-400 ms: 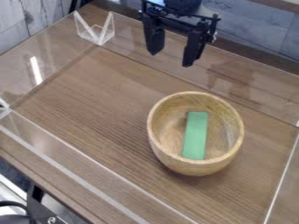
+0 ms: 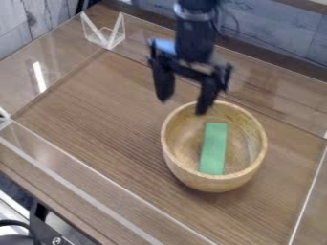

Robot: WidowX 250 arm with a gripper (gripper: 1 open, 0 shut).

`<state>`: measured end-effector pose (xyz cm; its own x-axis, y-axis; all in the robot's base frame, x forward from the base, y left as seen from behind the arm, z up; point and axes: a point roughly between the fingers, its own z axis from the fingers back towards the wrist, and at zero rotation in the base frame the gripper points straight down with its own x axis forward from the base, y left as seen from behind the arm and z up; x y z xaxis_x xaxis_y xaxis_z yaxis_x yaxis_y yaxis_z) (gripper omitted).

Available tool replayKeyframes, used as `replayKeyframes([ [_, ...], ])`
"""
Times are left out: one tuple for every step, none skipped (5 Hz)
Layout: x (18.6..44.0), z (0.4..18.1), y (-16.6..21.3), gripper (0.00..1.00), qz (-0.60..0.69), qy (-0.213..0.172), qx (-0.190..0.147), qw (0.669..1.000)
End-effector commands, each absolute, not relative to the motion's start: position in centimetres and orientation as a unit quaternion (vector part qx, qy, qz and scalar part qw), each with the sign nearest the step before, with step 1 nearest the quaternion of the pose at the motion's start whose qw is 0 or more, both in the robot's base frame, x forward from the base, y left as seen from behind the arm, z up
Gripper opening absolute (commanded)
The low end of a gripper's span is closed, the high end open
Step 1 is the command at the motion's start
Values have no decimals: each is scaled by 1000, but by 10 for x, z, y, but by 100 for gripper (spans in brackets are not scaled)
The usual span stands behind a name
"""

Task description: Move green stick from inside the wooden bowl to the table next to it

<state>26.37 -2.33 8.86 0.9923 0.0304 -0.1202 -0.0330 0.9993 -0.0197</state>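
Note:
The green stick (image 2: 215,147) lies flat inside the wooden bowl (image 2: 179,149), which stands on the right half of the table (image 2: 90,115). My gripper (image 2: 185,96) hangs pointing down above the bowl's far-left rim, up and to the left of the stick. Its two dark fingers (image 2: 163,84) stand wide apart and open, with nothing between them.
Low clear acrylic walls (image 2: 38,77) edge the tabletop on all sides. A small clear bracket (image 2: 102,32) stands at the back left corner. Bare wood-grain surface lies to the left of the bowl and in front of it.
The gripper has come down and toward the camera from the back wall to just above the bowl's far rim. Its fingers stay open. The stick and bowl have not moved.

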Motion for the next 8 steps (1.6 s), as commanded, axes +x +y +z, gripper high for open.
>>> replayKeyframes([
  [260, 89, -40, 100, 53, 23, -19, 998],
  [268, 86, -51, 100, 59, -2, -27, 998],
  [273, 85, -53, 100, 64, -16, -30, 997],
  [272, 85, -65, 100, 50, -24, -29, 998],
  [273, 85, -71, 100, 42, -41, -29, 998],
  [278, 67, -62, 100, 77, -50, -23, 995],
  [283, 50, -51, 100, 113, -61, -16, 992],
  [283, 55, -53, 100, 100, -69, -16, 992],
])
